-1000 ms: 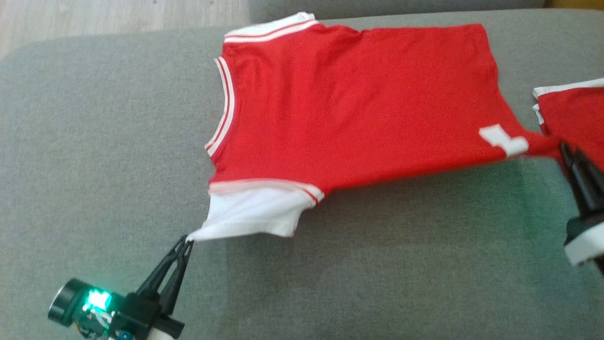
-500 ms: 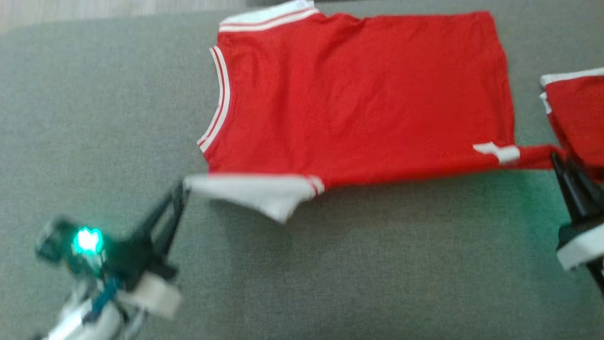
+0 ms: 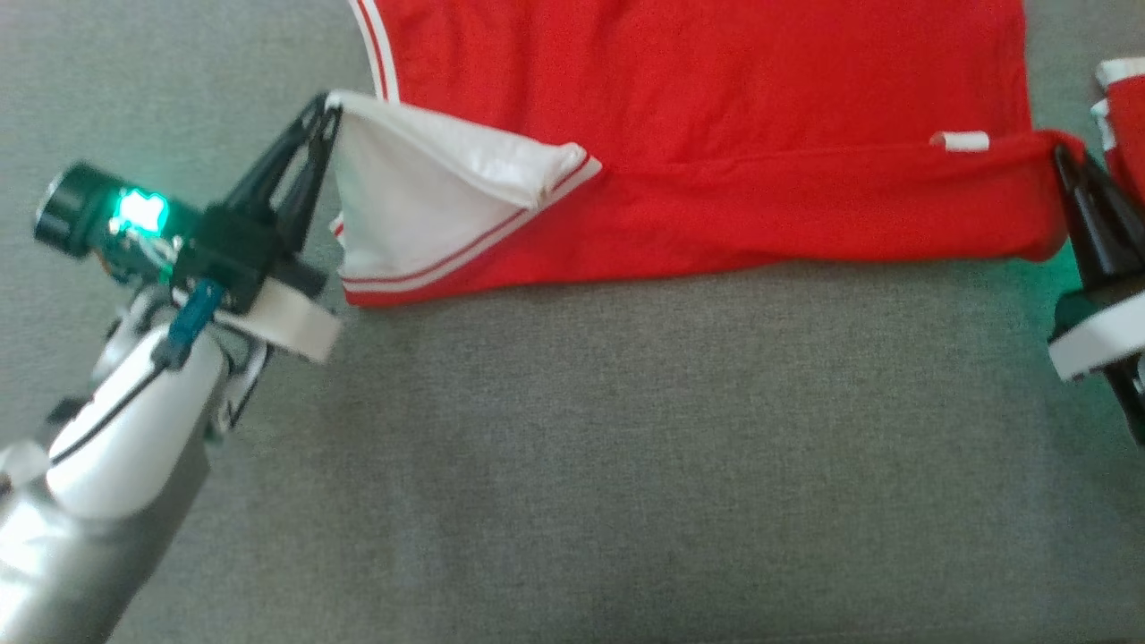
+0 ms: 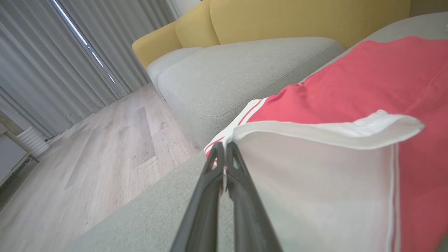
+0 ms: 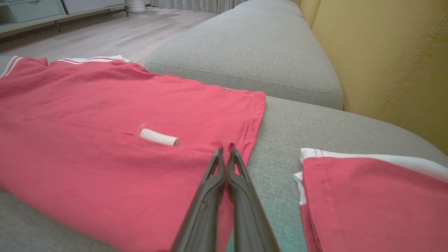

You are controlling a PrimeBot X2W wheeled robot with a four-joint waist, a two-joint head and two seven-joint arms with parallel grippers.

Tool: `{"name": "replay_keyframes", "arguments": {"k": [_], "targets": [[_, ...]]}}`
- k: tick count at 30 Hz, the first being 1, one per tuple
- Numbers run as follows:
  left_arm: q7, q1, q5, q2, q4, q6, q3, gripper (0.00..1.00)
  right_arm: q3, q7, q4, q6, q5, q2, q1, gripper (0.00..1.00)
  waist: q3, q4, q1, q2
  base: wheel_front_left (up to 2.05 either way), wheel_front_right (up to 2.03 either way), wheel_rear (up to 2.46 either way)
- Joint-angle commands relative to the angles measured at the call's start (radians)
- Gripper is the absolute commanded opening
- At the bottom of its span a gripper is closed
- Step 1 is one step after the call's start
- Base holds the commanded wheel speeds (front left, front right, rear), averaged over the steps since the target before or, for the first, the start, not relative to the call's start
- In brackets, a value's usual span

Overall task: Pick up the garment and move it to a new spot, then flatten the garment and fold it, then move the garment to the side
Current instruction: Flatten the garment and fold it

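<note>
The garment [image 3: 698,98] is a red T-shirt with white, red-striped sleeves, spread on the grey sofa seat [image 3: 626,465] at the top of the head view. My left gripper [image 3: 324,103] is shut on the tip of its white near sleeve [image 3: 420,192], held up off the seat. My right gripper [image 3: 1062,154] is shut on the red hem corner at the far right. The near edge is lifted and doubled toward the far side. The left wrist view shows the pinched sleeve [image 4: 315,182] at my left gripper [image 4: 224,145]; the right wrist view shows the hem [image 5: 196,115] at my right gripper [image 5: 225,149].
A second folded red-and-white garment [image 3: 1123,103] lies at the right edge of the seat, close to my right gripper, also seen as the folded garment [image 5: 371,199]. A yellow backrest [image 5: 385,59] rises behind. Wooden floor [image 4: 87,164] lies beyond the seat's left end.
Both grippers have carried the shirt's near edge toward the far side, folding it over. The left sleeve has moved toward the far side. The head camera has also tilted down.
</note>
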Motion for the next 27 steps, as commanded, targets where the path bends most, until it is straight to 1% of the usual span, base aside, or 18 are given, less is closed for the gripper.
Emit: {"name": "replay_keyframes", "arguments": {"k": [1,4,5,12,13,14,15,19,23,27], "targets": [[-0.022,-0.074,0.014,0.021,0.024,-0.009,0.039,0.0,0.016,-0.006,-0.004,-0.001,0.003,-0.018,-0.02,0.0,0.028,-0.012,-0.0003,0.0,0.0,0.0,0.0],[-0.053,-0.128,0.033,0.005,0.089,-0.015,0.031,0.0,0.019,-0.006,0.011,-0.001,-0.003,-0.008,-0.054,0.0,0.042,-0.016,-0.0003,0.0,0.0,0.0,0.0],[-0.053,-0.128,0.033,0.005,0.089,-0.015,0.031,0.0,0.019,-0.006,0.011,-0.001,-0.003,-0.008,-0.054,0.0,0.042,-0.016,-0.0003,0.0,0.0,0.0,0.0],[-0.113,-0.193,0.054,-0.044,0.192,-0.002,0.021,0.0,-0.013,-0.006,0.031,-0.001,-0.027,0.025,-0.074,0.0,0.058,-0.011,-0.0003,0.0,0.0,0.0,0.0],[-0.118,-0.194,0.053,-0.052,0.206,-0.001,0.02,0.0,-0.018,-0.006,0.035,-0.001,-0.025,0.032,-0.074,0.28,0.058,-0.011,-0.0003,0.0,0.0,0.0,0.0],[-0.123,-0.196,0.052,-0.058,0.22,0.0,0.019,0.25,-0.028,-0.006,0.038,-0.001,-0.024,0.039,-0.075,1.0,0.057,-0.011,-0.0003,0.0,0.0,0.0,0.0],[-0.127,-0.198,0.05,-0.065,0.235,0.003,0.02,1.0,-0.039,-0.006,0.038,-0.001,-0.023,0.046,-0.076,1.0,0.056,-0.01,-0.0003,0.0,0.0,0.0,0.0],[-0.14,-0.163,0.024,-0.096,0.262,0.043,0.047,1.0,-0.065,-0.006,0.016,-0.001,-0.039,0.07,-0.059,1.0,0.031,-0.013,-0.0003,0.0,0.0,0.0,0.0],[-0.143,-0.023,-0.117,-0.17,0.23,0.07,0.133,1.0,-0.124,-0.006,-0.044,-0.001,-0.062,0.103,-0.009,1.0,-0.01,-0.022,-0.0003,0.0,0.0,0.0,0.0],[-0.144,0.129,-0.196,-0.221,0.212,0.076,0.153,1.0,-0.177,-0.006,-0.112,-0.001,-0.084,0.139,0.063,1.0,-0.044,-0.027,-0.0003,0.0,0.0,0.0,0.0]]}}
